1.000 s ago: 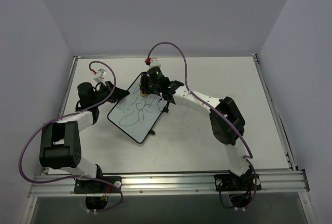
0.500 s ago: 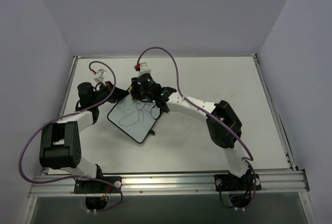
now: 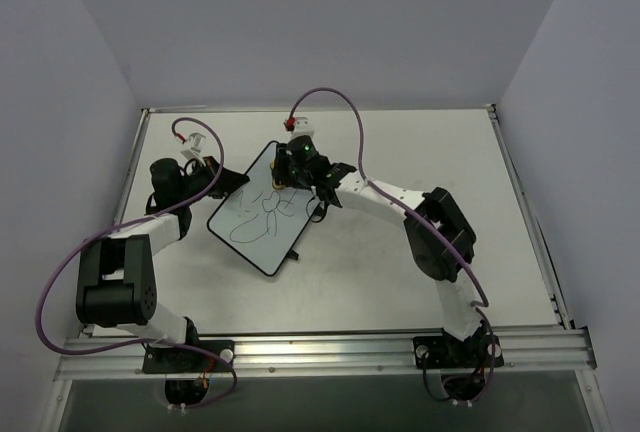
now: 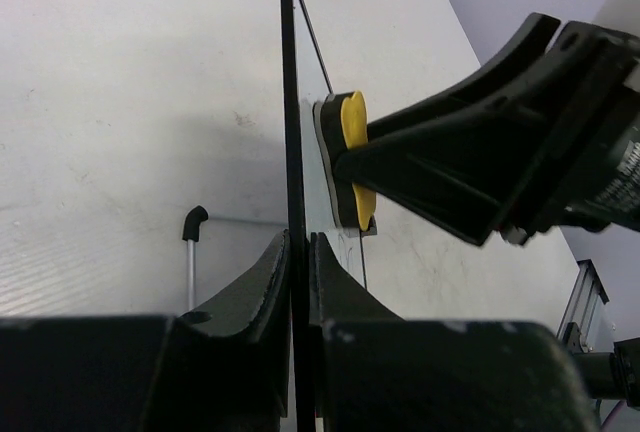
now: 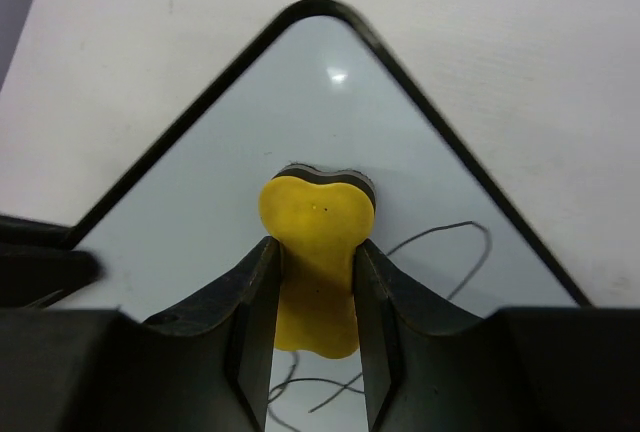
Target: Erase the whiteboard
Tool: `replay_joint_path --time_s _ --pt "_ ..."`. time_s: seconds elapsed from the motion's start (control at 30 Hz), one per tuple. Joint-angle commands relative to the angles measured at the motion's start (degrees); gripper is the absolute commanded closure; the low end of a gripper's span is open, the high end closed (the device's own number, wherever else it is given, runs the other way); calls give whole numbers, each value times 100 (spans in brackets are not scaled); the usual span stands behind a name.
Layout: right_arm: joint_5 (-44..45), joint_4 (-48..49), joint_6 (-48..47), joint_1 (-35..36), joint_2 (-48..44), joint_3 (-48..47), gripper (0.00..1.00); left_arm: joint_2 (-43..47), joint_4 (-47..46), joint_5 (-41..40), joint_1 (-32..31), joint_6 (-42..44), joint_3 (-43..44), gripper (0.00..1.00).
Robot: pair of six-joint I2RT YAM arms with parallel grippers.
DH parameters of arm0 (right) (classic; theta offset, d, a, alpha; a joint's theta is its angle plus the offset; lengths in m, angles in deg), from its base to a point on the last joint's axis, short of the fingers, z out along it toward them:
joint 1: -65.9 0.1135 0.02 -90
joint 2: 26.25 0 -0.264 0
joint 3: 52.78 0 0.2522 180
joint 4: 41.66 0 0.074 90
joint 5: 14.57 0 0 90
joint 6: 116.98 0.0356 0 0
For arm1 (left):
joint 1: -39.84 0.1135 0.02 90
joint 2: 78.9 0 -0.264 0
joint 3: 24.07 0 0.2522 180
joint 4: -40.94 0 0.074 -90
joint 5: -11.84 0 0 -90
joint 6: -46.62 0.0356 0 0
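The whiteboard [image 3: 258,222] lies turned diagonally on the table, black-framed, with dark scribbles across its middle. My left gripper [image 3: 222,186] is shut on its left edge; in the left wrist view the board's edge [image 4: 291,102] runs up between the jaws [image 4: 299,252]. My right gripper [image 3: 290,180] is shut on the yellow eraser [image 5: 316,252], pressed flat on the board [image 5: 200,202] near its far corner. The eraser also shows in the left wrist view [image 4: 352,142]. Scribble lines [image 5: 450,242] lie beside and below the eraser.
The white table [image 3: 420,152] is bounded by a metal rail at the near edge [image 3: 330,350] and purple-grey walls on the other sides. Purple cables arc over both arms. One of the board's black feet [image 4: 193,220] shows on the table.
My right gripper with the eraser swept left over the board's far part, then came back right near the far corner. Scribbles near that corner are thinner. The left gripper has not moved.
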State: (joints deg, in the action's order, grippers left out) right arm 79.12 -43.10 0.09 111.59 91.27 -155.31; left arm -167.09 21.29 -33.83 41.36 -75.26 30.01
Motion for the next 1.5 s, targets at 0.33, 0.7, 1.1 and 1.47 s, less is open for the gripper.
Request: replay_joint_path --time_s 0.33,0.7,1.1,1.47 --pt "177 -616 -132 -439 17 273 100 205 -228 189 -90 384 231 98" --pt "45 -362 17 431 52 44 100 205 -192 172 -90 402 231 98" --pt "142 -27 246 766 -176 633 100 214 -149 145 -90 446 240 98" --pt "-78 60 396 -165 -211 1090 100 214 -96 110 -275 498 258 98"
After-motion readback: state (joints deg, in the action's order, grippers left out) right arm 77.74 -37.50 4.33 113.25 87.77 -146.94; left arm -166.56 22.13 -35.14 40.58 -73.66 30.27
